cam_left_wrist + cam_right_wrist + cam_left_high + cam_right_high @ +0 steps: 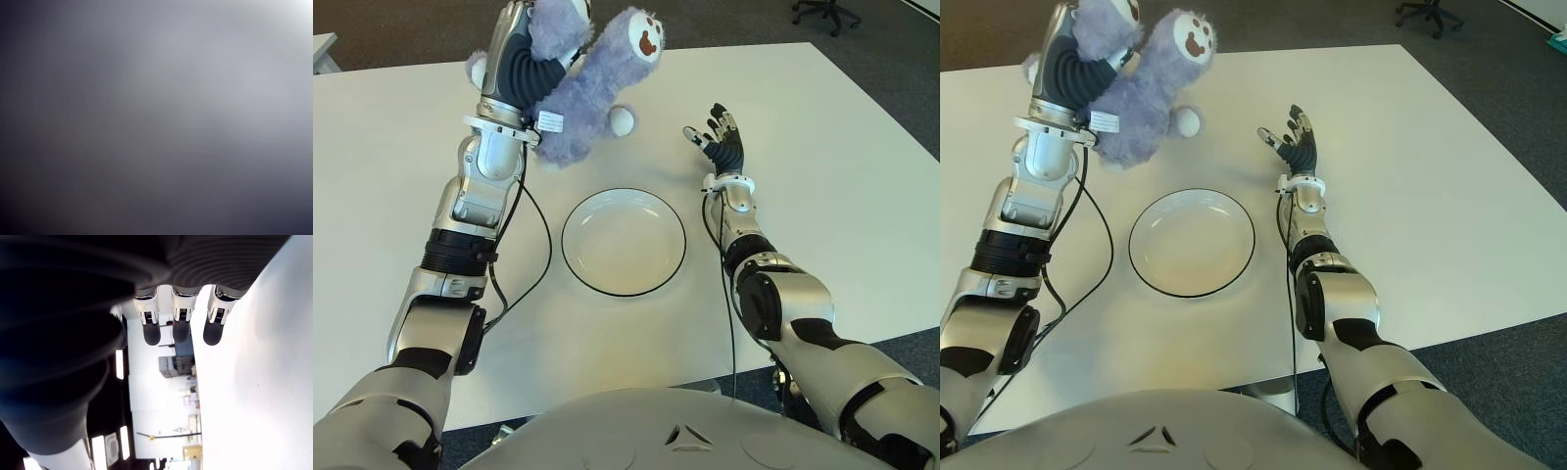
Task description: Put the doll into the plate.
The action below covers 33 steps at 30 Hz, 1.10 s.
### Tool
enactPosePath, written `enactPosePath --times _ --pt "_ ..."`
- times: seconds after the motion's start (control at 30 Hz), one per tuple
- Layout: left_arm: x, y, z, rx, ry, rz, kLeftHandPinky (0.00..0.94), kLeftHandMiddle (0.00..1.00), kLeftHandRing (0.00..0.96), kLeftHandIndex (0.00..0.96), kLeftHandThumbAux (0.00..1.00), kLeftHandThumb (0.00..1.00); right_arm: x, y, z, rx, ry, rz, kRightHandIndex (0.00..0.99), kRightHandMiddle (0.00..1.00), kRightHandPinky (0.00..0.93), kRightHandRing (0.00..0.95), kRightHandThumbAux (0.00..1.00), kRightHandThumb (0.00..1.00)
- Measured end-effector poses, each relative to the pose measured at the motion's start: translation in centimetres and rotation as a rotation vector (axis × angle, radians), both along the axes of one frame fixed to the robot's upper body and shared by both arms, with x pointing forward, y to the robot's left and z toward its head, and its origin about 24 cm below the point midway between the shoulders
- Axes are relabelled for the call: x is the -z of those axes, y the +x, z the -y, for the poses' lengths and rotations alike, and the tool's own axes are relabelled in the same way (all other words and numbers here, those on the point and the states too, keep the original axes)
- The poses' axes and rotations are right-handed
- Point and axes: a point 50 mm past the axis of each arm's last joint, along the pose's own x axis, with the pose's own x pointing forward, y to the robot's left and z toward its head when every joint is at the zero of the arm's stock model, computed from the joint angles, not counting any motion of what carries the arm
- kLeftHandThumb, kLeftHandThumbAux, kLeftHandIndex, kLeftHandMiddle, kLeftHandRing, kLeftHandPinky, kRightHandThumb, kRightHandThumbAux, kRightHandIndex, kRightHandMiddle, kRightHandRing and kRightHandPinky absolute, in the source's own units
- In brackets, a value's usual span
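Above the far left part of the table (862, 176), the left hand (524, 64) holds the doll (592, 93), a purple plush with a pale face patch, its dark fingers wrapped around the plush body so that the toy hangs clear of the tabletop, up and slightly to the left of the plate (624, 242). Only the eye views show this grasp; the left wrist view is a featureless grey blur that gives nothing of the hand or the toy. The right wrist view, in turn, shows what the eye views give only small: three straight fingertips (180, 328) of the right hand (722, 137), side by side with gaps between them and nothing in their hold, with the white tabletop alongside and some room fittings beyond. In the eye views that hand shows to the right of the plate, fingers spread and extended away from the robot. The plate is a white dish with a dark rim, lying between the two forearms with nothing in it. A black cable (536, 245) loops from the left arm across the table just beside the plate's left edge. A white tag (550, 121) sticks out of the doll below the fingers. The doll's upper part is cut off at the frame edge, and the fingers hide part of its body. An office chair (824, 12) stands on the floor beyond the table.
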Motion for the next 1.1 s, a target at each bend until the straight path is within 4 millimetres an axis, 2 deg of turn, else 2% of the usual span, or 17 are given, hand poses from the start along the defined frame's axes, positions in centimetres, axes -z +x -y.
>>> enactPosePath --times 0.77,1.1 --pt "-0.2 -1.0 1.0 0.003 0.04 0.056 0.863 0.889 0.888 0.82 0.593 0.89 0.0 0.1 -0.1 0.003 0.001 -0.009 0.084 0.046 0.081 0.044 0.826 0.105" --pt "-0.4 -1.8 1.7 0.026 0.047 0.09 0.836 0.85 0.862 0.794 0.595 0.873 0.0 0.1 -0.2 0.002 0.003 -0.012 0.084 0.048 0.082 0.048 0.836 0.112"
